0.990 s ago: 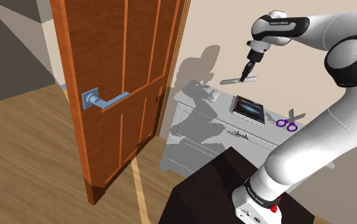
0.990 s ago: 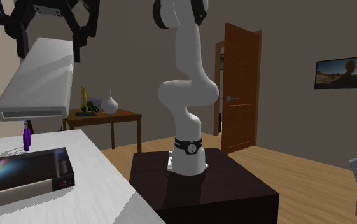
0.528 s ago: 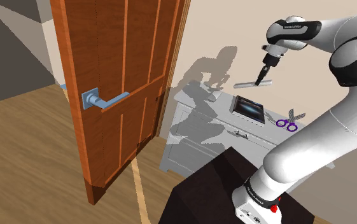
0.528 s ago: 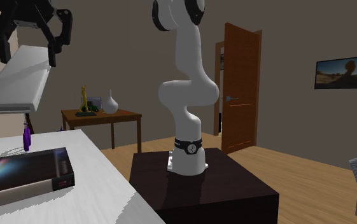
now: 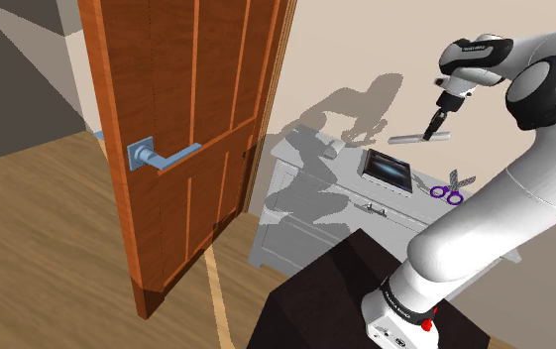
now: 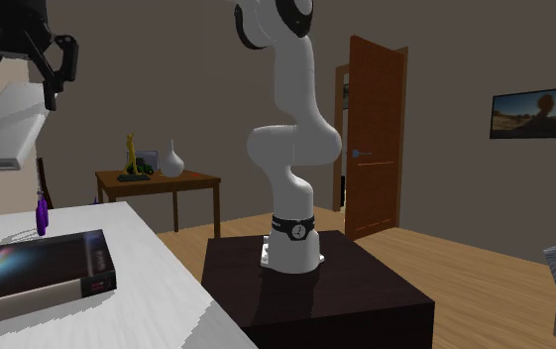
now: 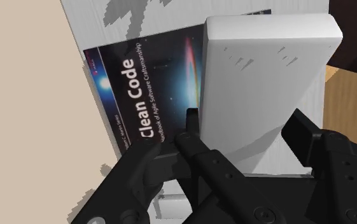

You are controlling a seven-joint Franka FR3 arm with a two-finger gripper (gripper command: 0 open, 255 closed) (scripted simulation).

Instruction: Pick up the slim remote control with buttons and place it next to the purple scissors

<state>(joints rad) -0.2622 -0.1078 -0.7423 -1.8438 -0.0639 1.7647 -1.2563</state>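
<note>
The remote (image 5: pixel 416 137) is drawn as a slim plain white-grey slab and hangs in the air above the white dresser top (image 5: pixel 310 157). My black gripper (image 5: pixel 433 123) is shut on it, over the far edge of the dark book (image 5: pixel 387 169). The purple scissors (image 5: pixel 452 189) lie on the dresser to the right of the book in the shoulder view. In the wrist view both fingers (image 7: pixel 189 127) clasp the remote (image 7: pixel 263 83), with the "Clean Code" book (image 7: pixel 139 89) beneath. In the second exterior view the gripper (image 6: pixel 16 94) holds the remote (image 6: pixel 3 134) high above the book (image 6: pixel 33 263) and the scissors (image 6: pixel 41 214).
A brown door (image 5: pixel 181 129) with a blue-grey handle (image 5: pixel 152 155) stands open left of the dresser. A small white object (image 5: pixel 335 149) rests on the dresser's far side. The dark stand (image 5: pixel 335 297) is close to the dresser front. A side table (image 6: pixel 162 180) with a vase stands behind.
The gripper has carried the remote to the shoulder view's right, from over the dresser's middle to above the book's far edge, closer to the scissors. Its grip has stayed shut.
</note>
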